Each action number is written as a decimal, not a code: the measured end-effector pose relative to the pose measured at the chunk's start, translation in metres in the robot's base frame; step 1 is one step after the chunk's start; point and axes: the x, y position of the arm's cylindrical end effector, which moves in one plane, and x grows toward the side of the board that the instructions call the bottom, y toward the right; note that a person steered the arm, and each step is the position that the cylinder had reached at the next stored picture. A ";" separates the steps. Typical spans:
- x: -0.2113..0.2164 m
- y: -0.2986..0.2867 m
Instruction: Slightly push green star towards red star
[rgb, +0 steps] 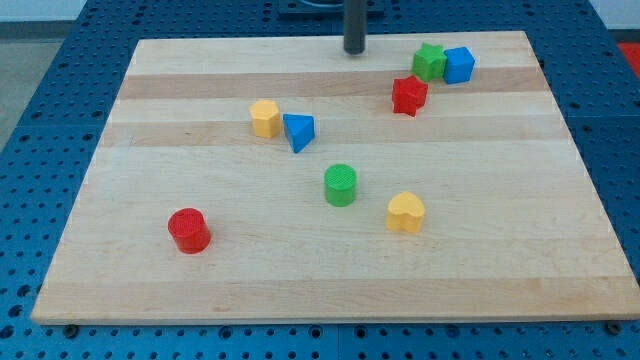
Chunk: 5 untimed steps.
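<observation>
The green star (429, 62) lies near the view's top right, touching a blue cube (459, 65) on its right. The red star (408, 95) lies just below and slightly left of the green star, a small gap apart. My tip (354, 50) stands at the board's top edge, to the left of the green star and up-left of the red star, touching no block.
A yellow hexagonal block (265, 118) and a blue triangle (299, 131) sit together left of centre. A green cylinder (340, 185) and a yellow heart (405, 212) lie in the middle. A red cylinder (188, 230) lies at lower left. The wooden board (500, 270) rests on a blue pegboard table.
</observation>
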 end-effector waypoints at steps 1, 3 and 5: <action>0.000 0.062; 0.009 0.081; 0.021 0.080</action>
